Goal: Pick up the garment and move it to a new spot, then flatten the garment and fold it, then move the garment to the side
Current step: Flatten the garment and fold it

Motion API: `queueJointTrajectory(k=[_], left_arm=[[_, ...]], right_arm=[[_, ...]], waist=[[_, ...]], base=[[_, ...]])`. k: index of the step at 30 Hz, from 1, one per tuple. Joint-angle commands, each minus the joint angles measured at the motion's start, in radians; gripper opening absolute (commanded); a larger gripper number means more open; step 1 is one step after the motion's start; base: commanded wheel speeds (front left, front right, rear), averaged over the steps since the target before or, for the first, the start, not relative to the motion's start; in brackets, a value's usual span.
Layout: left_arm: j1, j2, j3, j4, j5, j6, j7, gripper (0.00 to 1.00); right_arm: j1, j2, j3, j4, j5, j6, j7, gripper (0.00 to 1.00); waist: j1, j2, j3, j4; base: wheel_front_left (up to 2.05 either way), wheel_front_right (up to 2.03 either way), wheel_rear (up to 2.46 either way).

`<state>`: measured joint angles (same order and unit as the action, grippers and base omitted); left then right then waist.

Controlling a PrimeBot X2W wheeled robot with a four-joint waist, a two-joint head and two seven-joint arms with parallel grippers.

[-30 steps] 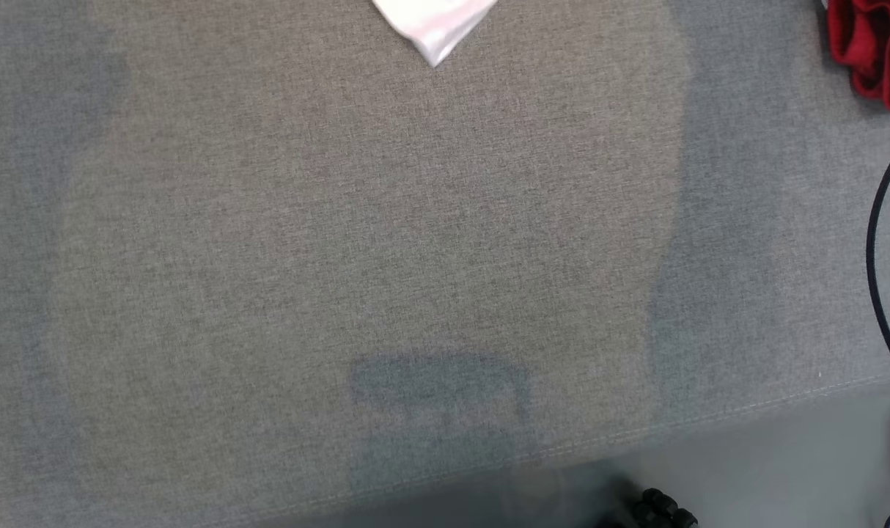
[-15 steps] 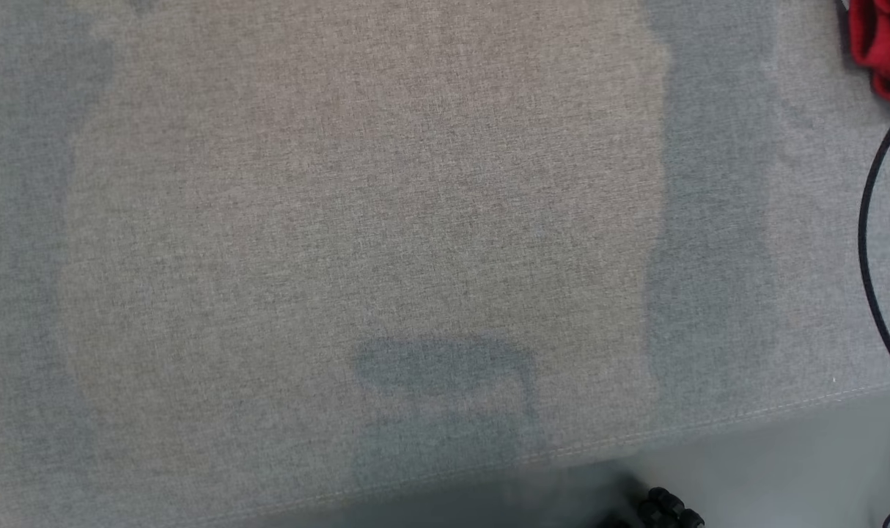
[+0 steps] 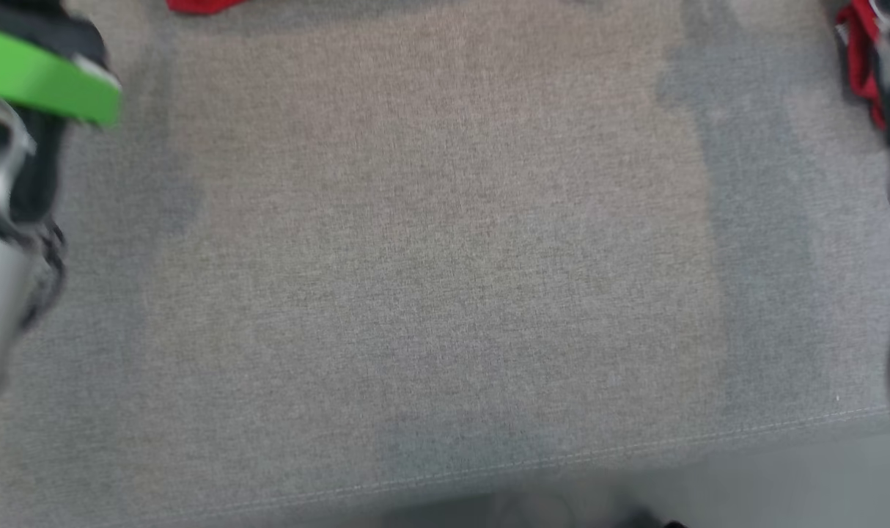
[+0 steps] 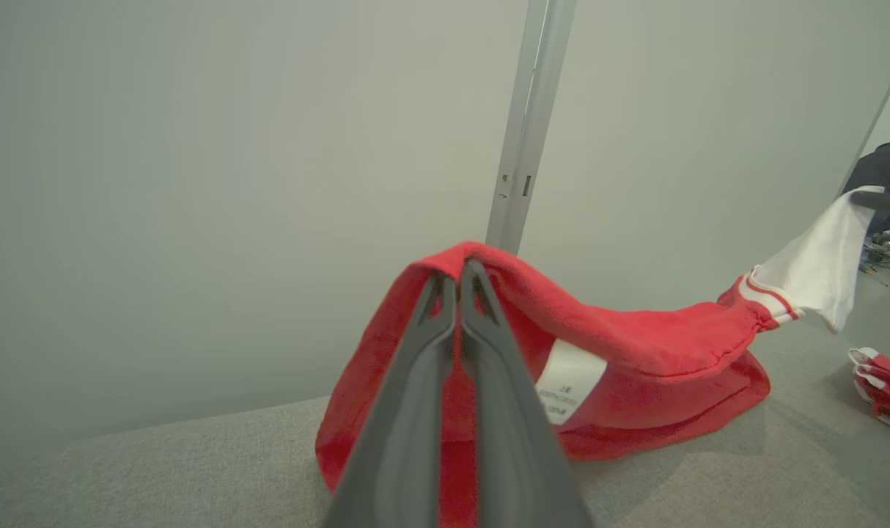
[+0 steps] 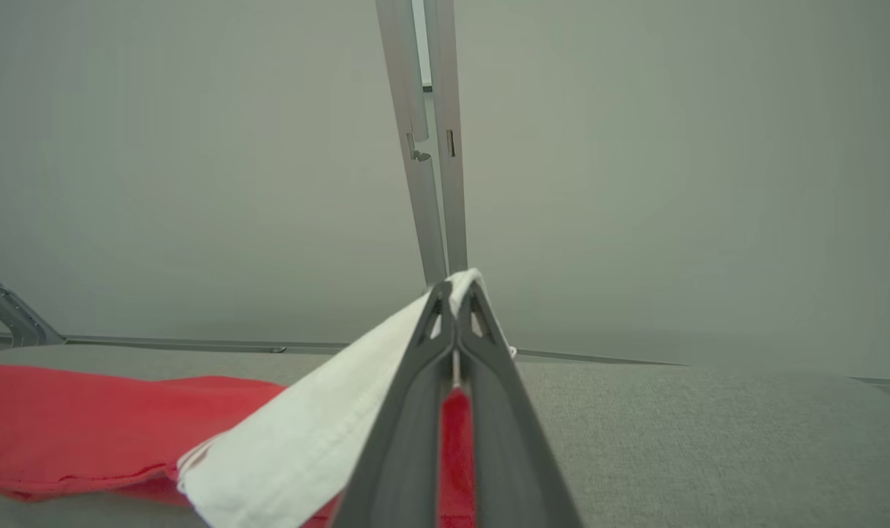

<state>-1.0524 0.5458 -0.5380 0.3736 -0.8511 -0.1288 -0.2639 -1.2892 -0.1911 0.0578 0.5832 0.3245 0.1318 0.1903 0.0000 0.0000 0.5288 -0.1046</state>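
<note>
The garment (image 4: 635, 345) is red with a white label and a white section (image 4: 819, 264). In the left wrist view my left gripper (image 4: 460, 268) is shut on a red fold, lifting it into a peak above the grey surface while the rest sags down. My right gripper (image 5: 456, 290) is shut on the white section (image 5: 306, 440), with the red part (image 5: 86, 418) trailing left on the surface. The garment hangs stretched between both grippers. In the head view a red edge of the garment (image 3: 196, 6) shows at the top, near my left forearm (image 3: 42, 81) with its green band.
The grey fabric surface (image 3: 445, 293) spreads wide below, its seamed front edge (image 3: 635, 447) near the bottom. Another red and white cloth (image 4: 885, 389) lies at the right. A pale wall with a metal post (image 4: 526, 125) stands behind. A person in dark clothes (image 4: 888, 161) sits far right.
The head camera has shifted. My left forearm with the green band and my right forearm have come into the view's edges. The white cloth corner seen a second ago has left the top.
</note>
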Motion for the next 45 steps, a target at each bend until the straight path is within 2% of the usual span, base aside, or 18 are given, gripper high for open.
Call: queueJointTrajectory(k=[1, 7, 11, 14, 18, 19, 24, 35, 39, 45], left_arm=[[0.067, -0.015, -0.014, 0.001, 0.015, 0.004, -0.001, 0.0], [0.248, -0.035, -0.077, 0.022, 0.007, 0.018, 0.013, 0.0], [0.356, -0.037, -0.119, 0.017, -0.006, 0.034, 0.042, 0.0], [0.43, -0.028, -0.146, -0.005, -0.004, 0.06, 0.068, 0.0], [0.531, -0.021, -0.174, -0.037, 0.002, 0.127, 0.092, 0.0], [0.581, -0.024, -0.196, -0.054, 0.007, 0.158, 0.108, 0.0], [0.686, -0.037, -0.222, -0.077, -0.008, 0.212, 0.121, 0.0], [0.808, -0.039, -0.259, -0.097, -0.033, 0.283, 0.167, 0.0], [0.839, -0.015, -0.262, -0.114, -0.037, 0.316, 0.194, 0.0], [0.881, 0.053, -0.28, -0.162, -0.045, 0.345, 0.268, 0.0]], right_arm=[[0.091, -0.052, -0.002, -0.057, 0.036, -0.002, 0.061, 0.0], [0.405, -0.126, -0.032, -0.263, 0.108, -0.001, 0.344, 0.0], [0.598, -0.126, -0.072, -0.387, 0.128, -0.001, 0.516, 0.0], [0.73, -0.141, -0.069, -0.492, 0.156, -0.001, 0.595, 0.0], [0.884, -0.139, -0.096, -0.564, 0.172, -0.001, 0.644, 0.0], [0.951, -0.132, -0.113, -0.578, 0.173, -0.001, 0.66, 0.0], [1.093, -0.096, -0.153, -0.593, 0.182, -0.001, 0.712, 0.0], [1.292, -0.07, -0.189, -0.674, 0.241, -0.001, 0.864, 0.0], [1.349, -0.053, -0.204, -0.702, 0.258, -0.001, 0.908, 0.0], [1.421, -0.028, -0.223, -0.749, 0.288, -0.001, 0.984, 0.0]], waist=[[0.0, 0.0, -0.082, 0.027], [0.0, 0.0, -0.191, 0.037], [0.0, 0.0, -0.259, 0.042], [0.0, 0.0, -0.3, 0.044], [0.0, 0.0, -0.349, 0.054], [0.0, 0.0, -0.368, 0.062], [0.0, 0.0, -0.416, 0.082], [0.0, 0.0, -0.467, 0.101], [0.0, 0.0, -0.473, 0.104], [0.0, 0.0, -0.473, 0.107]], base=[[0.0, 0.0, 0.0], [0.0, 0.0, 0.0], [0.0, 0.0, 0.0], [0.0, 0.0, 0.0], [0.0, 0.0, 0.0], [0.0, 0.0, 0.0], [0.0, 0.0, 0.0], [0.0, 0.0, 0.0], [0.0, 0.0, 0.0], [0.0, 0.0, 0.0]])
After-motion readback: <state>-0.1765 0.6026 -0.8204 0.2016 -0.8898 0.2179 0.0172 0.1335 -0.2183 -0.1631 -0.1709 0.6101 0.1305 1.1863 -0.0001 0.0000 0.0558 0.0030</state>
